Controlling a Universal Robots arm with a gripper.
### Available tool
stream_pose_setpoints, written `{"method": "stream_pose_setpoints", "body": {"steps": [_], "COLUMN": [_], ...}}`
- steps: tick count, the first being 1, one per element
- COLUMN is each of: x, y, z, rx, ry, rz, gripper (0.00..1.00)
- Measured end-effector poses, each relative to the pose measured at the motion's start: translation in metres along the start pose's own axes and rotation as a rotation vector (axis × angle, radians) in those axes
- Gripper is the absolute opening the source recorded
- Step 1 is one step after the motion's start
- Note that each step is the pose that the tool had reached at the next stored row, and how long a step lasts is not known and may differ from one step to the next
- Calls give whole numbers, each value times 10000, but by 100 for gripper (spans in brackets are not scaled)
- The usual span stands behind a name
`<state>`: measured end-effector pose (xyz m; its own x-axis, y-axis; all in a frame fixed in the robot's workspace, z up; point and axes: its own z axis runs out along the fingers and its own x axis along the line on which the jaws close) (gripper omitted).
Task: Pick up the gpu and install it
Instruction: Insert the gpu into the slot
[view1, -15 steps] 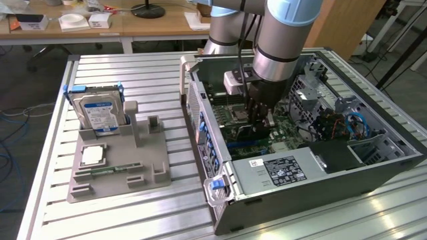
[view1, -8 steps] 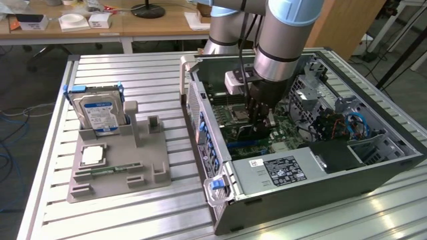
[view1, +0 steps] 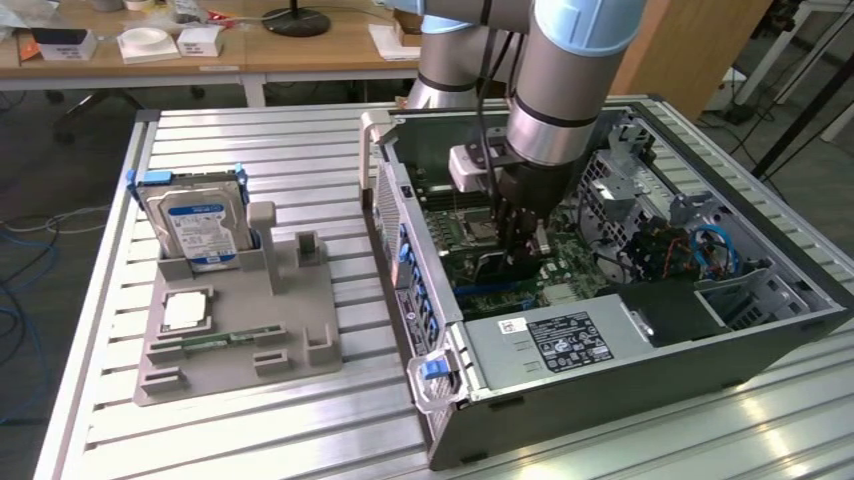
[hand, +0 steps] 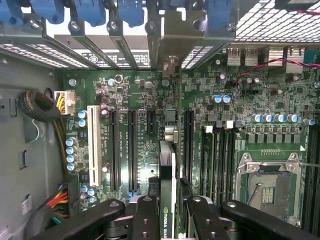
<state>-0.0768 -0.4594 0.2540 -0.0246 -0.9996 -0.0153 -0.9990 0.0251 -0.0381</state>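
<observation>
- Computer case (view1: 641, 380): lies open on its side on the bench; you look straight down onto its green motherboard (hand: 140, 125), with long black expansion slots (hand: 132, 150), an empty processor socket (hand: 267, 187) and bundled cables (hand: 37, 107) at one side.
- Gpu (hand: 167, 190): thin black card seen edge-on in the wrist view, standing upright between the claw's fingers, over the motherboard in the gap between two black slots. You cannot tell whether its edge has reached the board.
- Grey parts holder (view1: 240, 320): sits on the bench at the exterior view's left of the case. It carries a silver hard drive (view1: 200, 230) with a blue-white label, stood upright in its slot, a square processor (view1: 187, 310) lying flat, and a narrow green memory stick (view1: 227, 340).
- Bench (view1: 267, 150): ribbed aluminium top.
- Room: wooden desks (view1: 267, 50) behind, with small white items and a black lamp base (view1: 296, 20).
- Arm (view1: 567, 70): you have it reaching steeply down into the open case.
- Claw (hand: 167, 212): partly closed, fingers (hand: 145, 217) clamped on either face of the gpu.
</observation>
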Motion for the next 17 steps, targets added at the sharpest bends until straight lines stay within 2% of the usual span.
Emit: {"method": "stream_pose_setpoints", "body": {"steps": [17], "x": [1], "y": [28], "z": [46], "rx": [7], "ry": [12], "rz": [0], "gripper": [26]}}
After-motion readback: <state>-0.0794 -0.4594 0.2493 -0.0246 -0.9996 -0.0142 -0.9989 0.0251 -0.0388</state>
